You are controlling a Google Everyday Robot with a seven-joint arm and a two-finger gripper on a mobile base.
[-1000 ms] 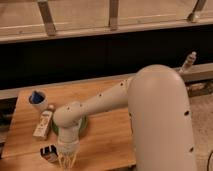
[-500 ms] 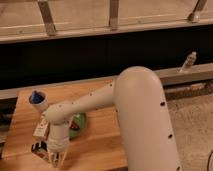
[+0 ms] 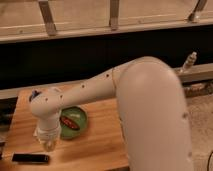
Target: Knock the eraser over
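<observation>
Camera view. The white arm [image 3: 125,95] enters from the lower right and reaches leftward across a wooden table [image 3: 95,145]; its bulky upper segment fills the right half of the picture and hides that end of the tabletop.

The gripper [image 3: 48,145] hangs below the wrist at the left part of the table, pointing down, just left of the green plate [image 3: 79,131]. Its fingers are closed.

The eraser [image 3: 30,158] lies flat on the wood near the front left edge, long side toward the camera, a black strip just below and to the left of the gripper. It appears clear of the gripper, though contact cannot be ruled out from this angle.

The green plate sits partly behind the wrist, which covers its left rim; a reddish item [image 3: 70,122] lies in it.

A blue object [image 3: 34,93] shows at the table's back left corner, mostly masked by the arm joint.

A bottle [image 3: 188,62] stands on the ledge at the right, well apart from the table.
</observation>
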